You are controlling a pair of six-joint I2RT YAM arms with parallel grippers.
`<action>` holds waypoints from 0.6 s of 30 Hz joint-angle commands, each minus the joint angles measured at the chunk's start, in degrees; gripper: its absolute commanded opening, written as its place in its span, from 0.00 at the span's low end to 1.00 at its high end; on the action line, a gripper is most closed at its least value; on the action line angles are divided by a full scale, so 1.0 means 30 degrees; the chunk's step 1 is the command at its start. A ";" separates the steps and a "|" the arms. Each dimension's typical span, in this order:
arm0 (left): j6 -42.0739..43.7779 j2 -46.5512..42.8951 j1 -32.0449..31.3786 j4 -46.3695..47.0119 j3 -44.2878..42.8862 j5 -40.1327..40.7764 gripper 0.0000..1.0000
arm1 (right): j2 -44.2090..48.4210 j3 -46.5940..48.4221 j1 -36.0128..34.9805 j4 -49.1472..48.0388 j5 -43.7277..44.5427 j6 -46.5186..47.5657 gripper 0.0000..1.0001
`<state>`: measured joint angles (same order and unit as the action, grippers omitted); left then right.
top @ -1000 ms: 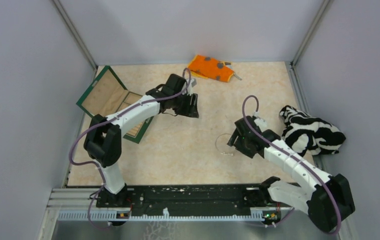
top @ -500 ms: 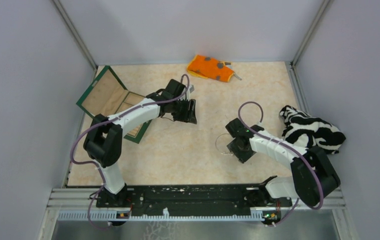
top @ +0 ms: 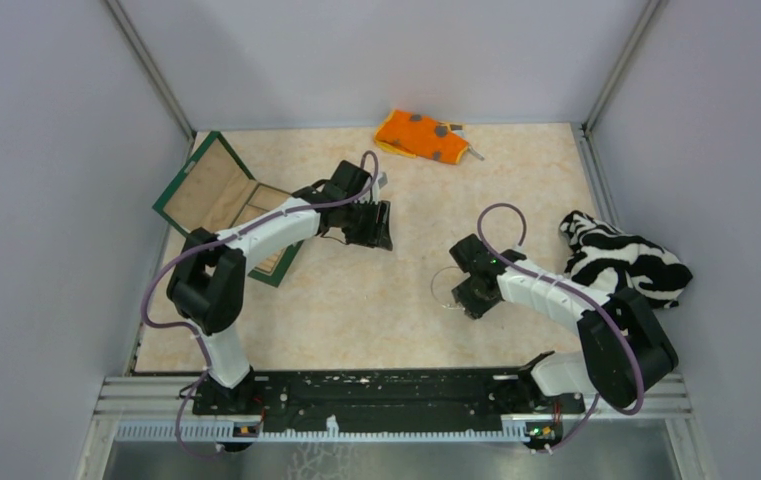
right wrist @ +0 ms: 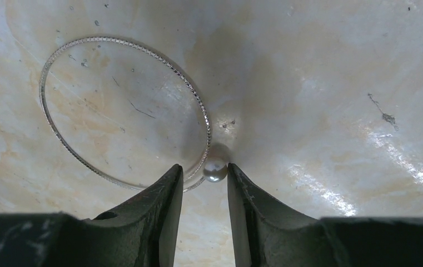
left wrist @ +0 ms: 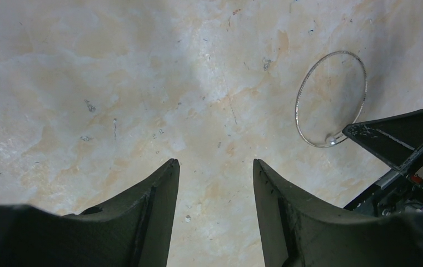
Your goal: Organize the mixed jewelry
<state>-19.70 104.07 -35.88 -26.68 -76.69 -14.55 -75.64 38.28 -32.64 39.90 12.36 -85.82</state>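
Note:
A thin silvery bangle (top: 438, 286) with one pearl bead (right wrist: 215, 168) lies flat on the beige tabletop. My right gripper (right wrist: 204, 166) is down at the hoop's near edge, its jaws narrow. The bead sits between the tips against the right fingertip (right wrist: 234, 173), and the wire (right wrist: 125, 40) crosses by the left one, with a gap showing there. My left gripper (left wrist: 215, 161) hangs open over bare tabletop, to the left of the bangle (left wrist: 298, 105). A tiny pale speck (left wrist: 188, 218) lies between its fingers. In the top view the left gripper (top: 374, 235) is mid-table and the right gripper (top: 464, 298) is beside the hoop.
An open green box (top: 218, 200) lies at the left under the left arm. An orange grey-spotted cloth (top: 421, 135) sits by the back wall. A black-and-white striped cloth (top: 624, 262) is heaped at the right edge. Grey walls close in three sides.
My right gripper has swung in to the bangle's edge and its jaws have narrowed round the pearl bead. The left gripper has drifted slightly nearer and stays open.

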 commanded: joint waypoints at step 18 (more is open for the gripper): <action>-0.0390 0.0181 0.0056 0.0656 -0.0845 -0.1882 0.59 | 0.1119 0.0720 -0.0222 -0.0458 0.1484 0.1385 0.00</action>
<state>-19.90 104.09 -35.88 -25.74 -77.01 -17.32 -75.05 38.28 -32.64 39.79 13.89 -84.66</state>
